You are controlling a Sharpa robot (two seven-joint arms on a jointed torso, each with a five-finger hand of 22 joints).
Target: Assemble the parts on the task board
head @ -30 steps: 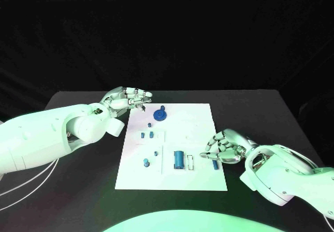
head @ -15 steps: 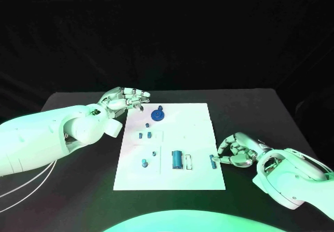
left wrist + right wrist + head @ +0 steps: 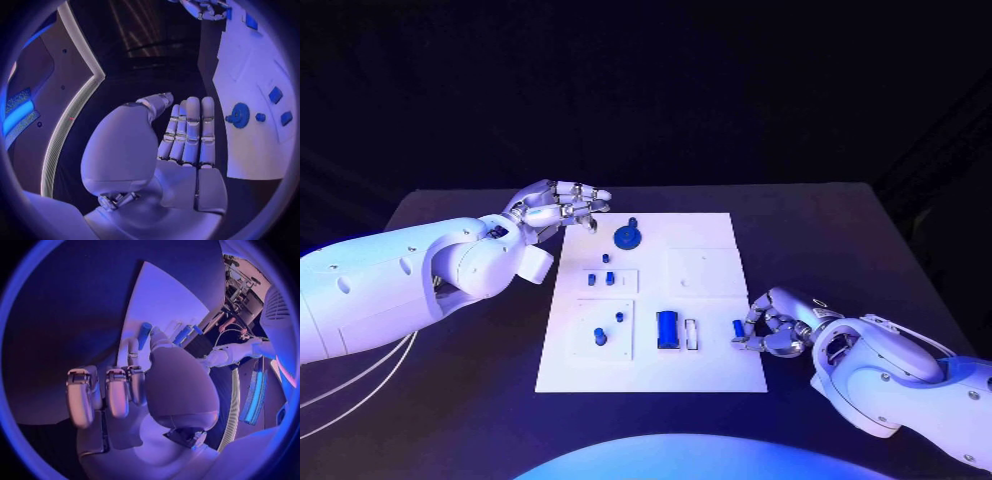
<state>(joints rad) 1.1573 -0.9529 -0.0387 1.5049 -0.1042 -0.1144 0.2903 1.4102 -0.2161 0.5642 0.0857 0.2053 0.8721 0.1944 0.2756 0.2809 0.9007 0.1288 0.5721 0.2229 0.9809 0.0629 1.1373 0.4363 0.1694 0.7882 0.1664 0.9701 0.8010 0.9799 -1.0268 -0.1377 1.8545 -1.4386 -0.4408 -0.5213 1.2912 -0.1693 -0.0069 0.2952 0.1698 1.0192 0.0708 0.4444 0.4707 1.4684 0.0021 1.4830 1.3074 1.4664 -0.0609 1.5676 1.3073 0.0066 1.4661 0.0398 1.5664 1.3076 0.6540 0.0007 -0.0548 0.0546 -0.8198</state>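
The white task board (image 3: 704, 290) lies in the middle of the black table. On it are a blue gear (image 3: 630, 238), several small blue pieces (image 3: 600, 279) and a blue cylinder (image 3: 669, 328) beside a pale bar (image 3: 691, 334). My right hand (image 3: 776, 325) is at the board's right edge and has thumb and a finger around a small blue peg (image 3: 737, 328). The right wrist view shows the peg (image 3: 145, 335) at my fingertips (image 3: 131, 347). My left hand (image 3: 560, 207) hovers off the board's far left corner, fingers extended, holding nothing. The left wrist view shows the gear (image 3: 240, 115) past my left hand (image 3: 181, 145).
Bare black table (image 3: 459, 370) surrounds the board on all sides. My left forearm (image 3: 416, 280) lies over the table to the board's left. White cables (image 3: 358, 385) hang under that arm.
The right hand has shifted along the board's right edge and its fingers are now round the small blue peg. The left hand has stayed where it was.
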